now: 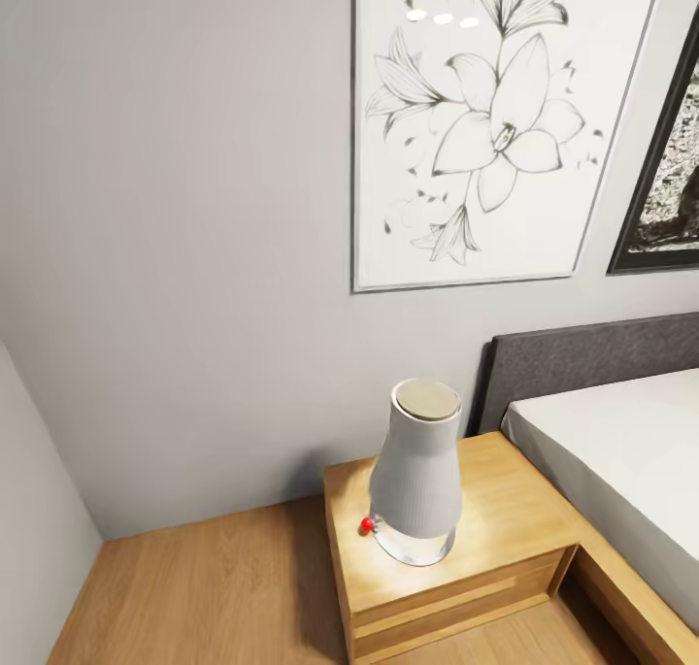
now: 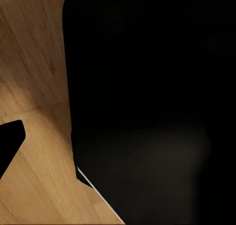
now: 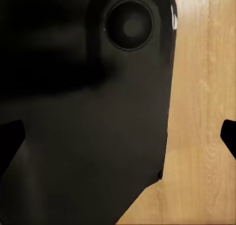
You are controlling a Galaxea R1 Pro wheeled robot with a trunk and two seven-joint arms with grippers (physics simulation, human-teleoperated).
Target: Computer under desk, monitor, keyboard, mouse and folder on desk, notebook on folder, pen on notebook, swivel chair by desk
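Observation:
The desk, computer, monitor, keyboard, mouse, folder, notebook, pen and swivel chair are out of view. In the right wrist view my right gripper (image 3: 118, 139) is open, its two dark fingertips (image 3: 10, 141) far apart at the picture's edges with nothing between them. It hangs over a black rounded part of my own body (image 3: 98, 112) and the wooden floor (image 3: 201, 112). In the left wrist view my left gripper (image 2: 118, 146) is open too. One fingertip (image 2: 9, 146) stands out over the floor, and the other is lost against a black body panel (image 2: 147, 102).
The head view faces a grey wall with a framed flower drawing (image 1: 495, 121). A light wooden nightstand (image 1: 505, 548) holds a white ribbed lamp (image 1: 417, 481). A bed (image 1: 621, 451) with a grey headboard stands at the right. Wooden floor (image 1: 194, 597) lies at the lower left.

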